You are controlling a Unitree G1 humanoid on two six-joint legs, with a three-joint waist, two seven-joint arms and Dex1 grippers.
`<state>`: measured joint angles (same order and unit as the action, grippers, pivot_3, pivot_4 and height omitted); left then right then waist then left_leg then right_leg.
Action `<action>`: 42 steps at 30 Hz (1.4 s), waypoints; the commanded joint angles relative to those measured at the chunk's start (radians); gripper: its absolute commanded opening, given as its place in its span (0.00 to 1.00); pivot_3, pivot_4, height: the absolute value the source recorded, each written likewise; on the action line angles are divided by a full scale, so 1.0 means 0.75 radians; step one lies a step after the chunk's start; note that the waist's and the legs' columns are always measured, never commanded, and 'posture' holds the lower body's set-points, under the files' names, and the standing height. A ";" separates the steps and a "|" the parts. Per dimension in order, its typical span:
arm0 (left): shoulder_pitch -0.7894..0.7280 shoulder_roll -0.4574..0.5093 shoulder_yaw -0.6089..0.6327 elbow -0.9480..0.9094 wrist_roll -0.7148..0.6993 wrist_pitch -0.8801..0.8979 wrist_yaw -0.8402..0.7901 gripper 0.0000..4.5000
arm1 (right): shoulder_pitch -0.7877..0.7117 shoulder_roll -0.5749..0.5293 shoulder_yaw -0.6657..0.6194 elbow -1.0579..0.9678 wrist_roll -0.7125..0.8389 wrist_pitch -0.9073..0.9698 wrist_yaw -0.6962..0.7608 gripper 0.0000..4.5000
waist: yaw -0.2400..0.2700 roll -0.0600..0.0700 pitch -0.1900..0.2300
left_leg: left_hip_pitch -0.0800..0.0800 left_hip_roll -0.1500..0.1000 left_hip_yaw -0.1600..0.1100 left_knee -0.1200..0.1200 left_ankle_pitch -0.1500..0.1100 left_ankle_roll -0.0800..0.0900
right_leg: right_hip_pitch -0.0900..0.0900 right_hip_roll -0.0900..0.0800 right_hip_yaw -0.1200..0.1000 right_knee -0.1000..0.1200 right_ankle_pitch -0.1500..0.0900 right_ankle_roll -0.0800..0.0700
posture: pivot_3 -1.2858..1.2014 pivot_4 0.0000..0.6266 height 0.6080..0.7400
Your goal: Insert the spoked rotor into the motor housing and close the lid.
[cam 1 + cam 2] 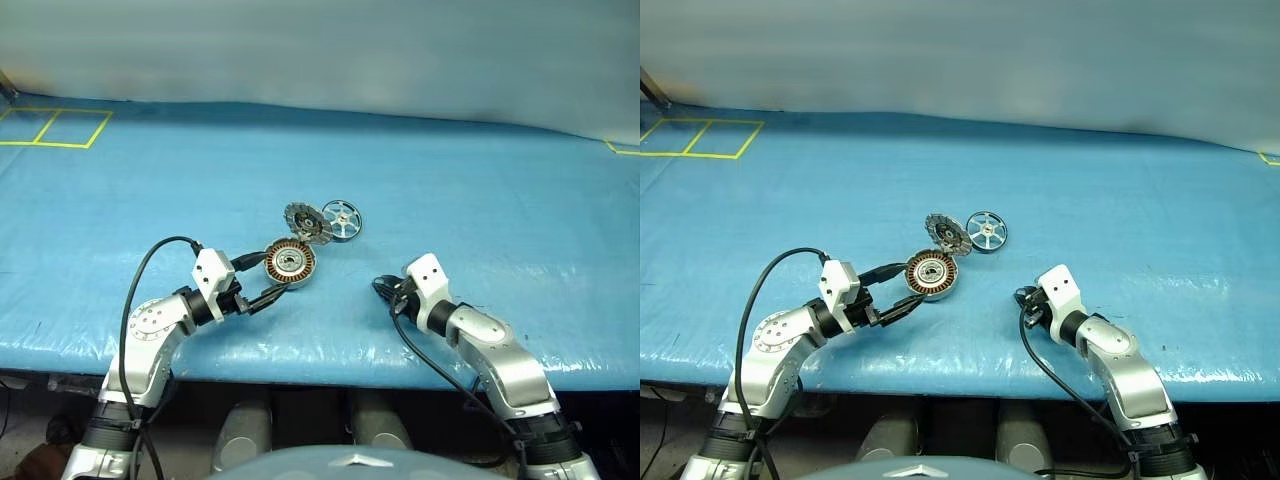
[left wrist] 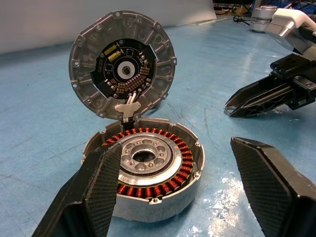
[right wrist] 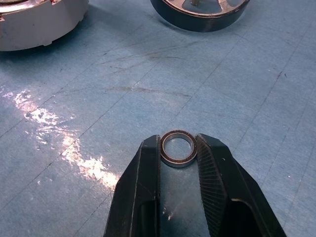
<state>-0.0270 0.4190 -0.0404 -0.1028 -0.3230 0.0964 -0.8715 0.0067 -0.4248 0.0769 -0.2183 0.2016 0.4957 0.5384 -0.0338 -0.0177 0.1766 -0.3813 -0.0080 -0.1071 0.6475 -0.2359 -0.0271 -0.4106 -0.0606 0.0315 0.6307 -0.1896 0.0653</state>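
The motor housing [image 1: 290, 262], a silver cup with copper windings [image 2: 148, 163], stands mid-table. Its lid [image 2: 122, 64] is swung up at the far rim, its inner face showing [image 1: 307, 221]. The spoked rotor [image 1: 341, 220] lies flat just right of the lid. My left gripper [image 1: 266, 280] is open, level, with its fingers [image 2: 94, 187] straddling the housing's near left side. My right gripper [image 3: 178, 148], to the right of the housing [image 1: 386, 290], is shut on a small metal ring [image 3: 178, 137] that rests on the table.
A blue sheet [image 1: 480, 200] covers the table, whose front edge [image 1: 330, 365] runs just below both arms. Yellow tape lines [image 1: 60, 128] mark the far left corner. Black cables trail from both wrists.
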 commanded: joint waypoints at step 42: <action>0.139 -0.019 0.073 0.018 0.022 -0.194 0.079 0.86 | -0.598 0.299 0.323 0.331 -0.053 -0.092 0.188 0.16 | -0.004 0.001 0.000 | -0.003 0.000 -0.001 -0.004 -0.001 -0.001 | -0.003 0.000 -0.002 -0.004 0.001 0.000 | 0.52 0.24 1.00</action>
<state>0.0821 0.4022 0.0173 -0.0850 -0.3180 -0.0282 -0.8152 -0.4193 -0.2112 0.3374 0.0312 0.1629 0.4506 0.6869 -0.0372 -0.0172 0.1769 -0.3835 -0.0076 -0.1075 0.6447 -0.2368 -0.0277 -0.4132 -0.0604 0.0303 0.6280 -0.1891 0.0656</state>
